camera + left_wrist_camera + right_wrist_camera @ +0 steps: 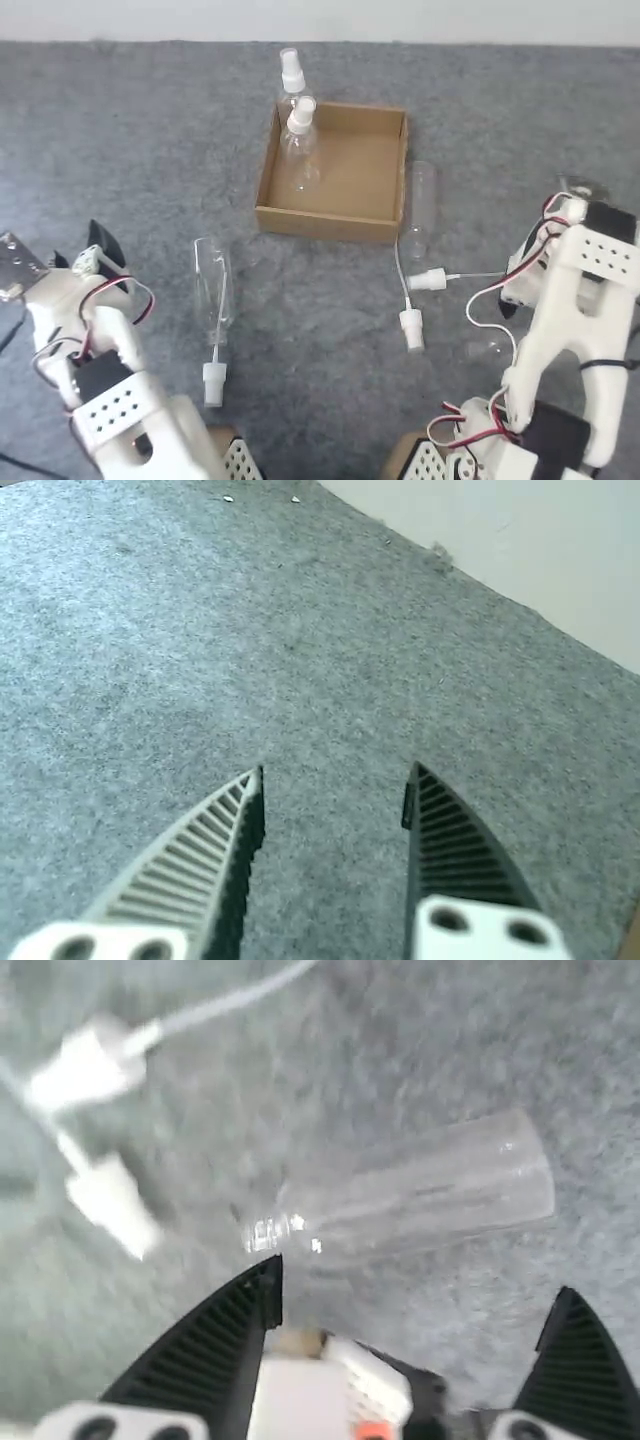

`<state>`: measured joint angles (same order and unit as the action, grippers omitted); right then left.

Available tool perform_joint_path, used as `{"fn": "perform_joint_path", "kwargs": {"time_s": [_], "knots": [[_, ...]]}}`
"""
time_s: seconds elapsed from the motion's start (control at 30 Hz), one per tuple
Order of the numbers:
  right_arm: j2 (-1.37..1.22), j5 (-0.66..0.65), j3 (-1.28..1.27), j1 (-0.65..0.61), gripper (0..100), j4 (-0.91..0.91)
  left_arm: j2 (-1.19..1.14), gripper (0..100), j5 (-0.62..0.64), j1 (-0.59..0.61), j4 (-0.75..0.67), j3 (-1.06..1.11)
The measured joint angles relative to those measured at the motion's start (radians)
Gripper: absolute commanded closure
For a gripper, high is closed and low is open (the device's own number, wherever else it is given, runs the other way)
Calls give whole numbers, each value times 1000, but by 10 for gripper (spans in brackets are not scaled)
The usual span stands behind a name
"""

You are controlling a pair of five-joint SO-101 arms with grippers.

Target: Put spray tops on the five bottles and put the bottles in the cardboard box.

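Observation:
The cardboard box (385, 170) sits at the back middle of the grey carpet. One clear bottle with a spray top (300, 150) stands inside it at its left side. A second capped bottle (291, 75) stands just behind the box. An uncapped bottle (420, 205) lies along the box's right wall. Another bottle (213, 285) lies left of centre, a spray top (214, 382) at its neck. Two loose spray tops (427, 280) (412, 328) lie right of centre. My right gripper (420, 1285) is open just above a lying clear bottle (420, 1200). My left gripper (335, 772) is open over bare carpet.
The left arm (90, 350) stands at the front left and the right arm (570, 300) at the front right, with loose white cables beside it. The two loose spray tops (85, 1065) (110, 1200) lie beyond the neck of the bottle under my right gripper.

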<state>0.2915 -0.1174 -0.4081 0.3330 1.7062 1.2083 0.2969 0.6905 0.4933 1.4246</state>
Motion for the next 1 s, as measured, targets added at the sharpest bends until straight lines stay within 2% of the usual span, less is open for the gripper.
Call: {"fn": "perform_joint_path", "kwargs": {"time_s": [0.2, 0.53, 1.0], "knots": [[0, -299, 6, 0, 645, 40, 0, 784, 0, 0, 0, 0], [0, -717, -64, 0, 644, 40, 0, 784, 0, 0, 0, 0], [2, -1083, -75, 8, 643, 40, 0, 784, 0, 0, 0, 0]]}}
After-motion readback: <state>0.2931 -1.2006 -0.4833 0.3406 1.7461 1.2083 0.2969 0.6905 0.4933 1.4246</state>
